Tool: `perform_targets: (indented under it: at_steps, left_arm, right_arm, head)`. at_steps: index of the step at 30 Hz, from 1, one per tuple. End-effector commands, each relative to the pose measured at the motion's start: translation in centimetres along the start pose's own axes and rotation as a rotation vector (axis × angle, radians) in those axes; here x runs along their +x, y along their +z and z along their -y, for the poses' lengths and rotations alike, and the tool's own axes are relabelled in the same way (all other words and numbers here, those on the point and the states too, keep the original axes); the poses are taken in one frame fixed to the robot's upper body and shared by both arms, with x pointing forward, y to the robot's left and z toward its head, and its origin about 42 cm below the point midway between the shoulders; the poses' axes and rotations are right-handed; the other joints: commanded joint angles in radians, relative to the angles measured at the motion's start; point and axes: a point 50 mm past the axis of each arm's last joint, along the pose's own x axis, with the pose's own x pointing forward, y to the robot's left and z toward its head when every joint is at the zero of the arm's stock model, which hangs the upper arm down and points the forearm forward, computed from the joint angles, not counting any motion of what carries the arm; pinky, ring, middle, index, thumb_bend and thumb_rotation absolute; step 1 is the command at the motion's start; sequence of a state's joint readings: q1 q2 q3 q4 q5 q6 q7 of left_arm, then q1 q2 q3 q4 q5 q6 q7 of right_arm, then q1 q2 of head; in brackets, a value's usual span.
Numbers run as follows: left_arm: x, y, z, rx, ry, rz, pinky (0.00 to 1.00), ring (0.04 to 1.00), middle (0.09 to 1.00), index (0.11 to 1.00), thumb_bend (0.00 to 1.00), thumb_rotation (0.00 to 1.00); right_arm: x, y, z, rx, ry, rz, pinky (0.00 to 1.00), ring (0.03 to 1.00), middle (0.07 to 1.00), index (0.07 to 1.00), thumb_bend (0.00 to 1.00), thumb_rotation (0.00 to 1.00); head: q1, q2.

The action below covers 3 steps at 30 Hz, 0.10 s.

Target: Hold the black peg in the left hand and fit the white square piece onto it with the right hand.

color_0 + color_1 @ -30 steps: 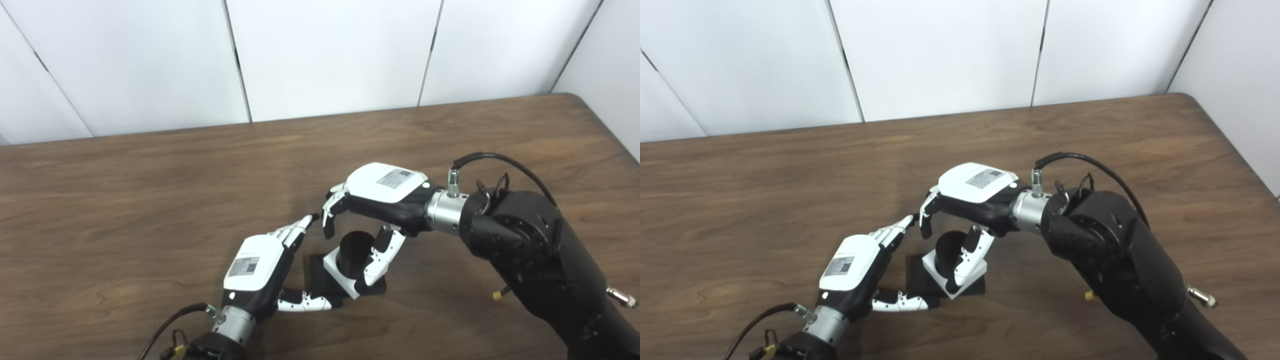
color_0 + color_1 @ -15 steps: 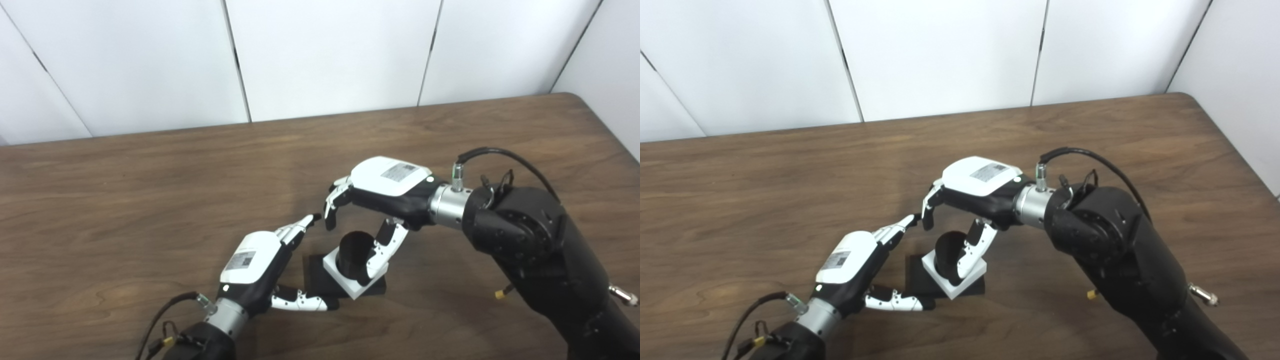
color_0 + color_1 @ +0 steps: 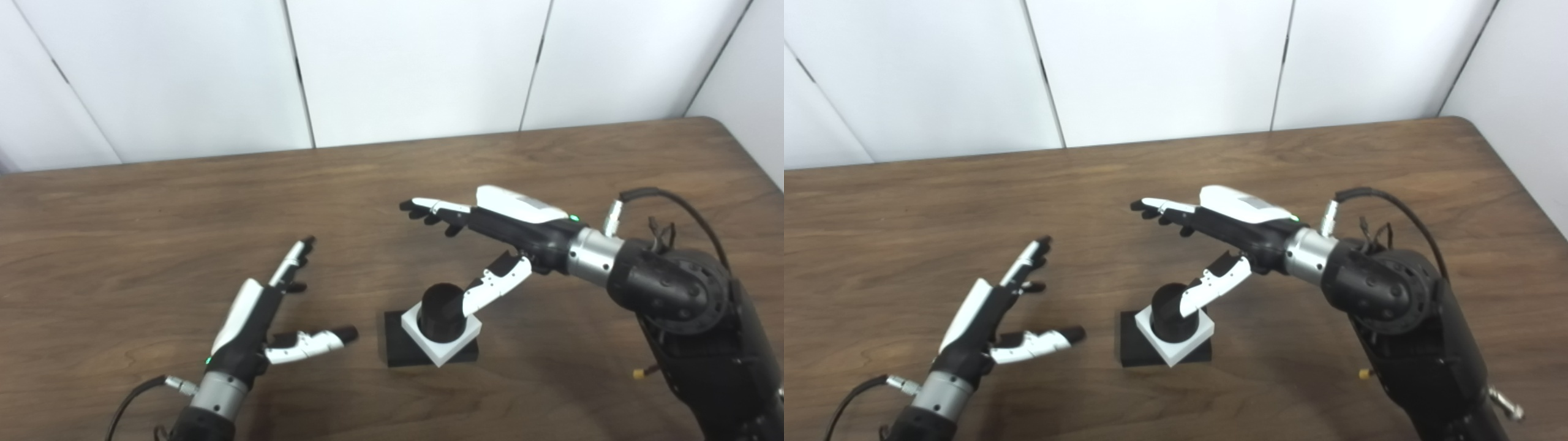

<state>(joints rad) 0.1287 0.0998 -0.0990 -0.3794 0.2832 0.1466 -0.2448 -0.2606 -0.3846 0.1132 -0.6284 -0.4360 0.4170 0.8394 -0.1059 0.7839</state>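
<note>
The white square plastic piece (image 3: 441, 338) already sits around the round black peg (image 3: 441, 303), and both stand on the peg's flat black square base (image 3: 395, 355) on the brown wooden bench (image 3: 153, 202). The step in hand looks like the release and pull-away, so your job is to leave without disturbing the fit.

Your right hand (image 3: 511, 223) is open, its fingers (image 3: 429, 209) stretched out flat and apart, well above and beyond the peg. Only the thumb (image 3: 496, 285) hangs low: its tip lies at the peg's upper right edge, and you cannot tell from either view whether it touches or just clears. Lift that hand straight up before you swing it aside, so the thumb does not drag the piece or tip the peg.

Your left hand (image 3: 257, 318) is open too, holding nothing, fingers (image 3: 293, 260) spread and pointing away from you. The peg stands to the right of its thumb tip (image 3: 343, 334), apart from it, with bare bench between. Draw this hand back along its own line, not sideways toward the base.

The white piece looks turned slightly against the base, so check its seating.
</note>
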Motion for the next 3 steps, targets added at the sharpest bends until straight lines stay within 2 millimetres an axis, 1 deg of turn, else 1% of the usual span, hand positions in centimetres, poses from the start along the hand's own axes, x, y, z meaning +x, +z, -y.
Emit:
perform_targets:
  at_steps: [1,2,3]
  left_arm:
    - [0.37,0.73,-0.65,-0.091,0.066,0.068,0.92,0.964,0.985,1.000,0.99,0.65]
    - [0.23,0.56,-0.85,-0.114,0.083,0.063,0.91,0.957,0.986,1.000,0.96,0.72]
    - [0.06,0.39,-1.07,-0.148,0.101,0.061,0.92,0.956,0.992,1.000,0.94,0.76]
  right_arm:
    - [-0.49,-0.18,1.14,0.049,-0.096,0.018,0.83,0.935,0.966,0.999,0.99,0.89]
    - [-0.73,-0.58,0.98,0.086,-0.113,0.011,0.83,0.934,0.968,1.000,0.96,0.96]
    - [-1.03,-1.10,0.77,0.140,-0.139,0.004,0.83,0.934,0.970,1.000,0.94,0.98]
  head:
    - [-0.001,0.001]
    - [-0.001,0.001]
    - [-0.001,0.001]
